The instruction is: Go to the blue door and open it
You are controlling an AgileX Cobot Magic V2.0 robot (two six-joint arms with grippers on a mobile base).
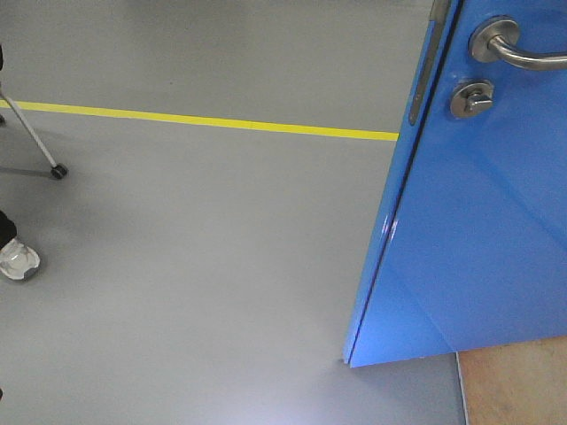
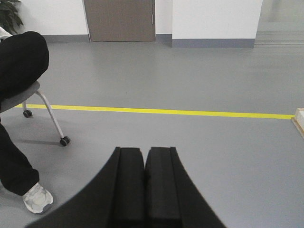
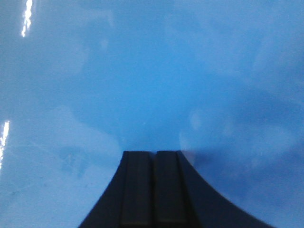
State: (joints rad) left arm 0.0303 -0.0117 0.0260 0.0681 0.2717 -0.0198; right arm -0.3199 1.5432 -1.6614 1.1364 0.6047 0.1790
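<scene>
The blue door [image 1: 478, 239] fills the right side of the front view and stands ajar, its edge toward me. Its silver lever handle [image 1: 518, 51] and round thumb-turn lock [image 1: 470, 97] are at the top right, and the latch plate [image 1: 423, 71] runs along its edge. My right gripper [image 3: 154, 152] is shut and empty, with its tips very close to or touching the glossy blue door [image 3: 152, 71], which fills that view. My left gripper [image 2: 144, 149] is shut and empty over bare grey floor, pointing away from the door.
A yellow floor line [image 1: 204, 119] crosses the grey floor. A seated person's shoe [image 1: 18, 259] and a wheeled chair leg [image 1: 53, 168] are at the left. A brown door [image 2: 119, 20] stands in the far wall. A wooden strip [image 1: 518, 385] lies below the blue door.
</scene>
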